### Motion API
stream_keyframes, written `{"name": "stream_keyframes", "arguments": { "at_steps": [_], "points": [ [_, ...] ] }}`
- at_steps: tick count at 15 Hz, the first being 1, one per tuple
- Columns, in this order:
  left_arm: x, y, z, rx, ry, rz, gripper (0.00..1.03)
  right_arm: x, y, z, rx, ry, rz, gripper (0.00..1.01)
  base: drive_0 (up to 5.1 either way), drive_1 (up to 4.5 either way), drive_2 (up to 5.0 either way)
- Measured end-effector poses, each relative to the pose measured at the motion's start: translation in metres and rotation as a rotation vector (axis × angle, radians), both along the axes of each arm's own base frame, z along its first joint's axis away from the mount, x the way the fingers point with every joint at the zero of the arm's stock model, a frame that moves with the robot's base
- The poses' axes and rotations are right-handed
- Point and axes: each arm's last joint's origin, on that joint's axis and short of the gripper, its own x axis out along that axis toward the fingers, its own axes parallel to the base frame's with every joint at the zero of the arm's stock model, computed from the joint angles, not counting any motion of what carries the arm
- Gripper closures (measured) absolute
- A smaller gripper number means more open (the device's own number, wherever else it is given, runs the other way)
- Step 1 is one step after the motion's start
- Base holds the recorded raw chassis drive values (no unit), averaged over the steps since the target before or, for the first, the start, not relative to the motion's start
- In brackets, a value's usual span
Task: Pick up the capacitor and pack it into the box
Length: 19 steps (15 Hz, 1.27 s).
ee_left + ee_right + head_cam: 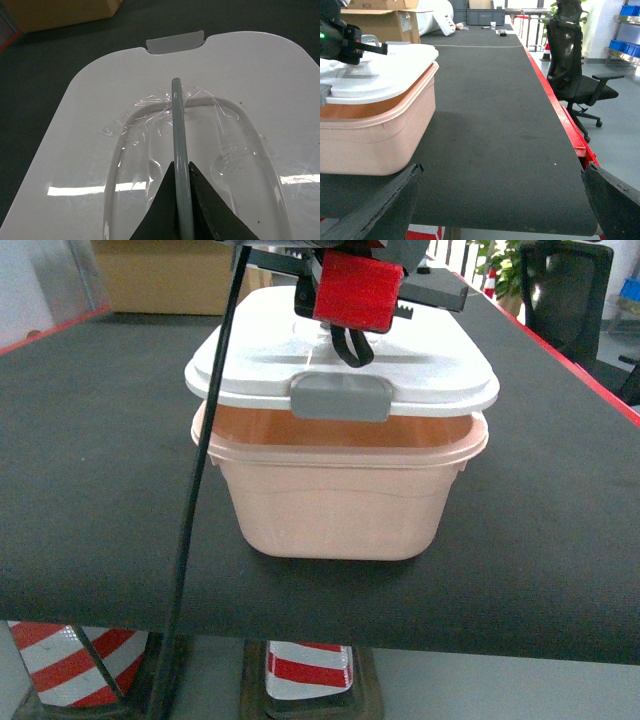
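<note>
Black matting covers the long table (90, 470), and red edging runs down its sides. On the floor under the near edge stand red-and-white striped posts (70, 665). At the far left end of the table sits a brown carton (165, 275). A black cable (205, 455) hangs down just left of the box. The pink box (340, 505) stands in the middle of the table, close to the near edge. Its white lid (345, 355) rests on top, lifted a little at the front so the inside wall shows under it. A grey clasp (340, 395) hangs at the lid's front edge. No capacitor shows in any view. The left gripper (182, 185) is above the lid, and in its wrist view the two dark fingers (162, 210) are squeezed tight on the thin grey handle (177, 120), which stands up from the lid. Clear tape (150, 112) is stuck where the handle meets the lid. In the head view a red block (358, 290) on that arm sits over the lid. The right gripper (502, 200) is low by the table's near edge, to the right of the box, with its fingers (380, 205) spread wide and nothing between them. Off to the right, past the table, stands a black office chair (572, 70), and blue bins (626, 10) sit on shelves at the far right.
</note>
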Motion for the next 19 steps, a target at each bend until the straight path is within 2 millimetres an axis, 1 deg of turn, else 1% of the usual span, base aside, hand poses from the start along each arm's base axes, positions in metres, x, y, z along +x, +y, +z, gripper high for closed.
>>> {"name": "stream_keyframes", "arguments": {
  "at_steps": [2,5,7,12,15,16,17,18,19],
  "points": [
    [0.0,-0.006,-0.012,-0.002,0.026,-0.008,1.01,0.0,0.0,0.0,0.0,0.0,0.0,0.03,0.0,0.0,0.0],
    [0.0,-0.005,-0.017,-0.001,0.023,-0.002,1.01,0.0,0.0,0.0,0.0,0.0,0.0,0.03,0.0,0.0,0.0],
    [-0.002,-0.003,-0.024,0.008,0.034,0.001,1.01,0.0,0.0,0.0,0.0,0.0,0.0,0.03,0.0,0.0,0.0],
    [-0.003,-0.002,-0.027,-0.001,0.03,0.001,1.01,0.0,0.0,0.0,0.0,0.0,0.0,0.03,0.0,0.0,0.0],
    [-0.002,-0.001,-0.027,-0.012,0.02,-0.003,0.94,0.0,0.0,0.0,0.0,0.0,0.0,0.03,0.0,0.0,0.0],
    [-0.003,-0.001,-0.028,-0.033,0.012,-0.037,0.81,0.0,0.0,0.0,0.0,0.0,0.0,0.03,0.0,0.0,0.0],
    [-0.005,-0.001,-0.026,-0.048,0.007,-0.063,0.7,0.0,0.0,0.0,0.0,0.0,0.0,0.03,0.0,0.0,0.0],
    [-0.007,0.0,-0.021,-0.068,-0.013,-0.077,0.59,0.0,0.0,0.0,0.0,0.0,0.0,0.03,0.0,0.0,0.0],
    [-0.009,0.001,-0.011,-0.106,-0.04,-0.093,0.47,0.0,0.0,0.0,0.0,0.0,0.0,0.03,0.0,0.0,0.0]
  ]
}}
